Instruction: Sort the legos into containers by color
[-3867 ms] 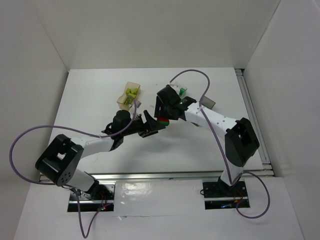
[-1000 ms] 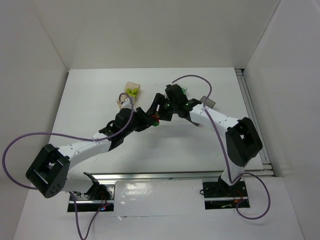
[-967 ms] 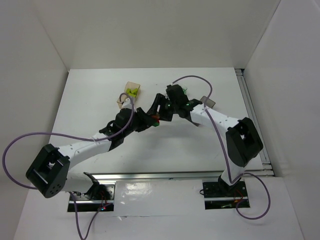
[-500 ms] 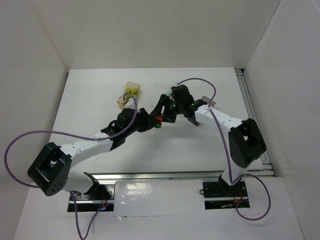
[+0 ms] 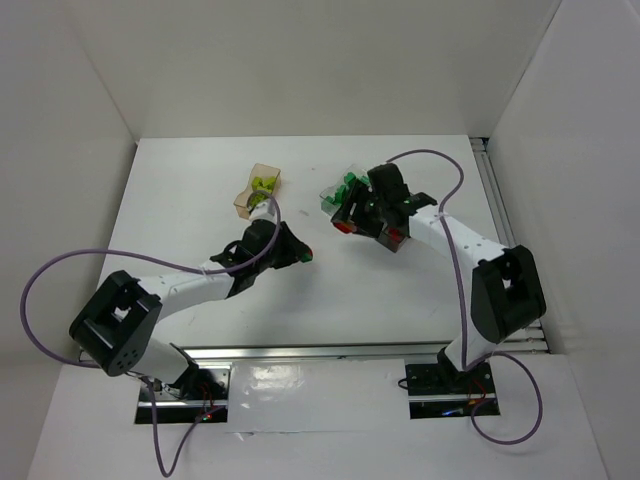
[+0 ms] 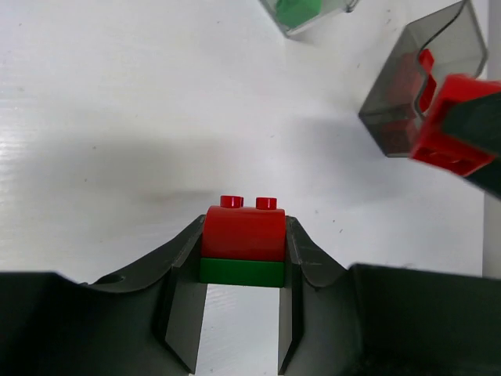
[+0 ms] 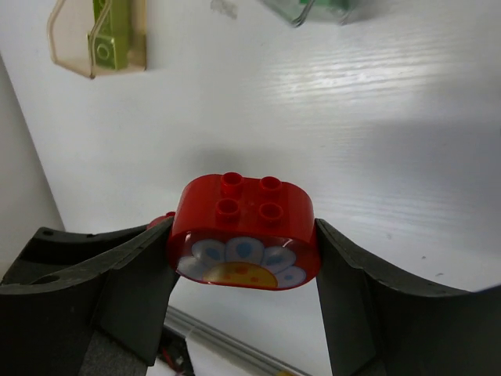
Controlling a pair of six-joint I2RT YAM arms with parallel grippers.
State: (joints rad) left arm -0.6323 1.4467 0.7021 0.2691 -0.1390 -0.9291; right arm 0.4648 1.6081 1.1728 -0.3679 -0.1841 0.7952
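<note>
Red plastic fills both claws at mid-bench. The left gripper (image 6: 244, 235), its jaws drawn narrow, clamps a red brick (image 6: 243, 227) stacked on a dark green brick (image 6: 241, 272) over the middle of the white bench (image 6: 117, 117). The right gripper (image 7: 243, 231), its jaws about three-quarters spread, grips a rounded red brick (image 7: 243, 215) with a flower print on its side, held over the bench a little nearer the far edge. Just beyond it stands the clear tub (image 5: 338, 193), holding dark green bricks (image 5: 350, 182). In the left wrist view, a smoky grey tub (image 6: 442, 35) with red bricks (image 6: 407, 74) inside sits to the right of the clear one. The amber tub (image 7: 70, 47), with lime bricks (image 7: 109, 31) inside, stands toward the far edge, left of centre, close to the left gripper.
</note>
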